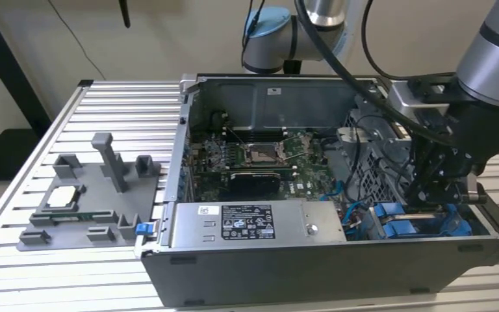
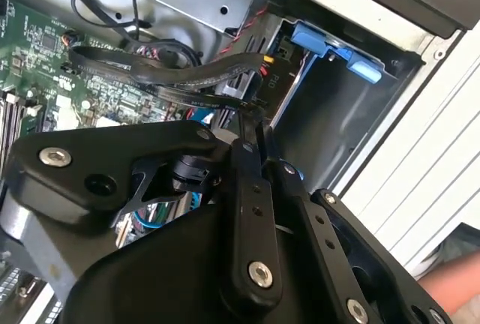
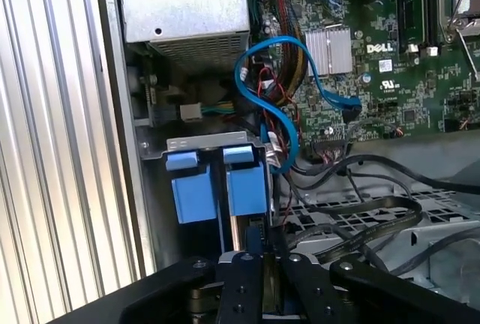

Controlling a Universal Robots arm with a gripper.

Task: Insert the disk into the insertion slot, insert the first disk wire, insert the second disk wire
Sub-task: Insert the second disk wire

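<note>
At the near right corner of the open grey metal computer case [image 1: 319,276], as the exterior view shows it, the black claw [image 1: 429,198] reaches down into the drive bay. Its 2 fingers [image 3: 255,264] are drawn close together on something thin and dark at their tips; what it is cannot be told. Just ahead of the tips sit the bright blue plastic carrier frames [image 3: 221,189] of the drive bay, seen edge-on in the first wrist view. The silver-grey disk itself is hidden, though judging by those seated frames it appears to be already in its slot. The wiring looks unfinished: a thin blue ribbon data cable [image 3: 281,106] loops loose above the bay, and a flat black cable [image 2: 165,76] crosses close to the claw in the second wrist view. Both crowd the approach.

Beside the bay lies the silver labelled power-supply box [image 1: 258,224]. Beyond it is the green motherboard [image 1: 254,159]. Farther off, on the exterior view's left, a grey plastic parts fixture [image 1: 89,201] stands on the ribbed aluminium table [image 1: 24,162].
</note>
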